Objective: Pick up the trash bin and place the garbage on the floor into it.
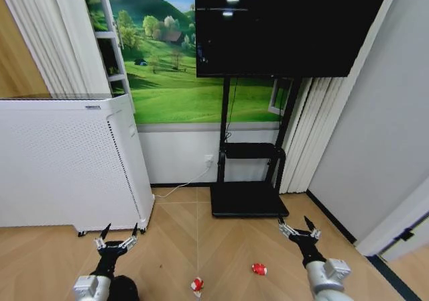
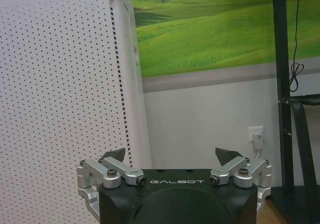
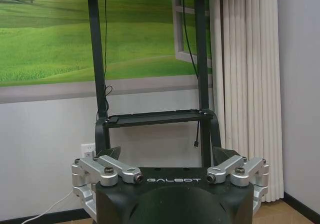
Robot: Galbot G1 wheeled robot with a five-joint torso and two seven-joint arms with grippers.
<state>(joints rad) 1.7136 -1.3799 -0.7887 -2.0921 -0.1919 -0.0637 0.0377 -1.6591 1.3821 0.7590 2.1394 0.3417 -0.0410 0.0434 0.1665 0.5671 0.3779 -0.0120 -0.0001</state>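
Observation:
Two red-and-white lumps of garbage lie on the wood floor, one (image 1: 196, 285) near the bottom middle and one (image 1: 259, 269) to its right. A black rounded shape (image 1: 125, 289) at the bottom edge, partly hidden beside my left arm, looks like the trash bin. My left gripper (image 1: 118, 235) is held low on the left, open and holding nothing, above that shape. My right gripper (image 1: 299, 226) is held low on the right, open, beyond the right lump. In the left wrist view the left gripper (image 2: 172, 156) is spread wide; so is the right gripper (image 3: 169, 153) in the right wrist view.
A tall white perforated appliance (image 1: 67, 160) stands at the left against the wall. A black TV stand (image 1: 247, 200) with a big screen (image 1: 288, 26) stands ahead, the white appliance's cable running to a wall socket (image 1: 208, 159). A grey wall (image 1: 375, 133) closes the right side.

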